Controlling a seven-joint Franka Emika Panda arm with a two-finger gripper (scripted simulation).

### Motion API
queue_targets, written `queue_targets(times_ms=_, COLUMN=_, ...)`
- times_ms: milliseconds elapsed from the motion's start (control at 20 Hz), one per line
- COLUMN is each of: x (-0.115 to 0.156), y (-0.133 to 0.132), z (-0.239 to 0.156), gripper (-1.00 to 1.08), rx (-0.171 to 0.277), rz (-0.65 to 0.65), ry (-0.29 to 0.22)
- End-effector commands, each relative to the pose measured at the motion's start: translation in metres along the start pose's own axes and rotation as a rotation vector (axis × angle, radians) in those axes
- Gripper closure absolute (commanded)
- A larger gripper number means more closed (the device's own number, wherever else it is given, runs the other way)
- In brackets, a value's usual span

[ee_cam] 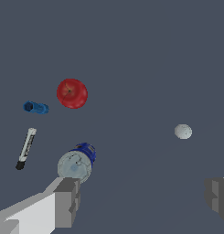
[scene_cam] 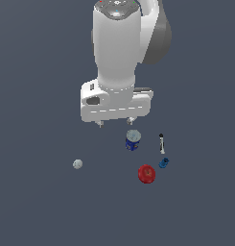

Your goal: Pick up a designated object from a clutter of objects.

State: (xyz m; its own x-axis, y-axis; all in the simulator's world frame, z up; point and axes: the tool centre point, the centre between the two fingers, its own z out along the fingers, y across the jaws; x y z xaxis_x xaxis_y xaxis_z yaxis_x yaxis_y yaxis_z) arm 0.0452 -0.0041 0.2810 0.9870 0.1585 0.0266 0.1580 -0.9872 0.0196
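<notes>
The designated object, a small pale grey-white ball (scene_cam: 77, 164) (ee_cam: 183, 131), lies alone on the dark floor at the exterior view's left, apart from the clutter. My gripper (scene_cam: 115, 122) (ee_cam: 143, 201) hangs well above the floor, open, with nothing between its fingers (ee_cam: 67, 201). In the exterior view it sits above and to the right of the ball, close over the blue can (scene_cam: 133, 140) (ee_cam: 77, 162). Only the two small fingertips show under the white hand there.
The clutter lies at the exterior view's right: a red round object (scene_cam: 146, 174) (ee_cam: 72, 93), a tiny blue piece (scene_cam: 163, 163) (ee_cam: 36, 108) and a thin black-and-white stick (scene_cam: 161, 143) (ee_cam: 26, 148). The arm's white body (scene_cam: 116, 57) rises behind.
</notes>
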Motion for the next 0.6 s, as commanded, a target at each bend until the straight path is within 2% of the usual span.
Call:
queue_targets(times_ms=0, x=0.006, y=0.016, z=0.017, gripper=-0.92, rx=0.005, rz=-0.023, ry=-0.003)
queue_targets(times_ms=550, x=0.022, y=0.102, z=0.114, gripper=-0.92, rx=0.021, rz=-0.146, ry=-0.012)
